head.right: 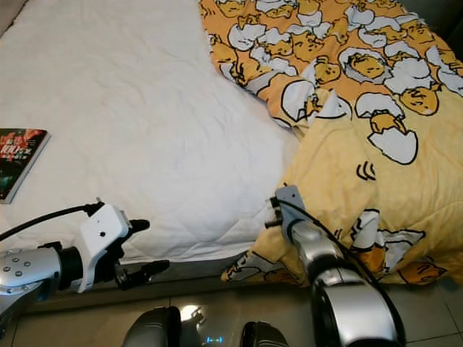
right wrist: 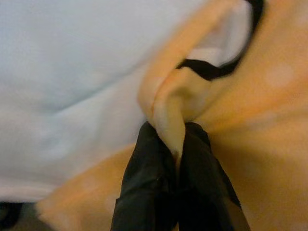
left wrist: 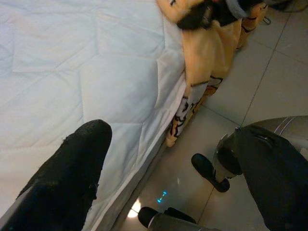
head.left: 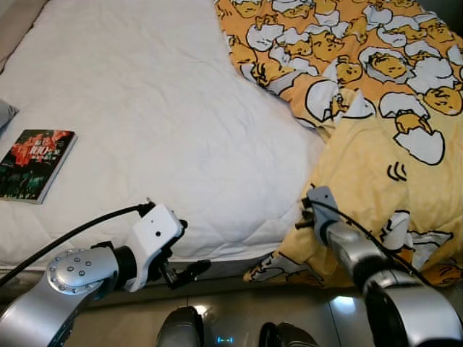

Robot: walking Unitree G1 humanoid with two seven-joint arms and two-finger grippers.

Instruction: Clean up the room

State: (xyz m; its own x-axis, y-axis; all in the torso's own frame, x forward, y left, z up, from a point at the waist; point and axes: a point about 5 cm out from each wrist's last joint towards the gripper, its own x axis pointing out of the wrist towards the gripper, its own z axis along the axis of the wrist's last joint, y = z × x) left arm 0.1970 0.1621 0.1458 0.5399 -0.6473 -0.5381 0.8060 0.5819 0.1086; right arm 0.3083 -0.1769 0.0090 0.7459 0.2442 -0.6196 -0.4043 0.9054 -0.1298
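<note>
Your blanket, yellow with an egg print, lies bunched over the right side of the bed, its near edge spilling over the bed's side toward the floor. Your right tool is closed on a fold of that edge, the cloth pinched between both black fingers. Your left tool hangs open and empty just beside the mattress's near edge, well apart from the blanket. A book lies on the bare sheet at the far left. The pinch looks thin: pull hard or fast and the fold may slip out. You also hold just one point, so the cloth will likely bunch rather than spread, and the hanging part may drag on the floor.
</note>
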